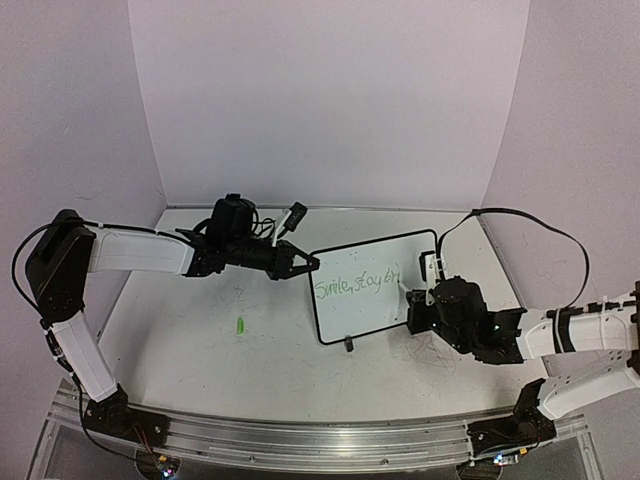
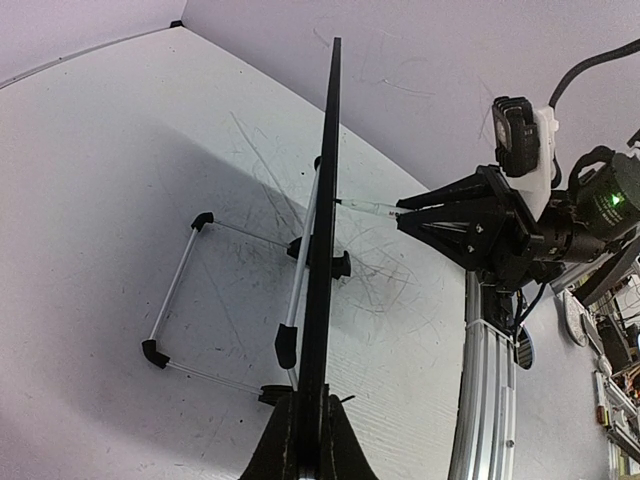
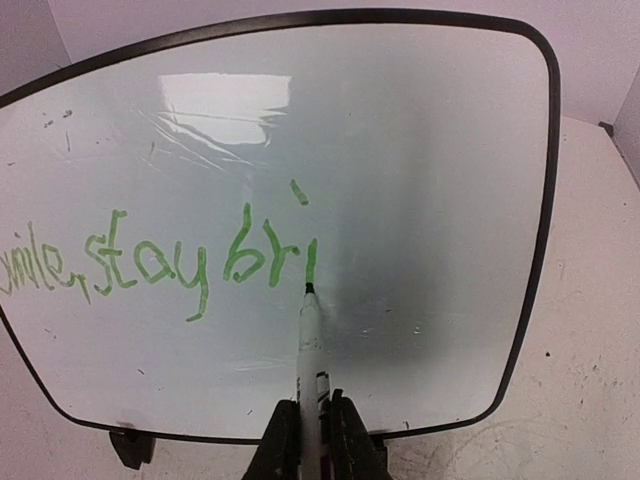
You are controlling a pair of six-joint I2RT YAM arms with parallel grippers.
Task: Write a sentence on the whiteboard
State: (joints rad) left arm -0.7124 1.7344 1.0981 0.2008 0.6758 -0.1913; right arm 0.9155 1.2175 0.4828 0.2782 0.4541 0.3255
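Lilac walls close in a scuffed white table, where a small green piece, perhaps a pen cap, lies loose. The left gripper is clamped tight on the left edge of the whiteboard, which stands propped up near the table's middle. Across it the sentence reads "Smile, stay bri" in green. The last word looks unfinished, and roughly the right third of the board is bare. The marker has its tip at the foot of the final stroke and is pinched firmly in the right gripper.

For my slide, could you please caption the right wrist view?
Right gripper holds a marker to the whiteboard, green sentence ending at "stay bri".
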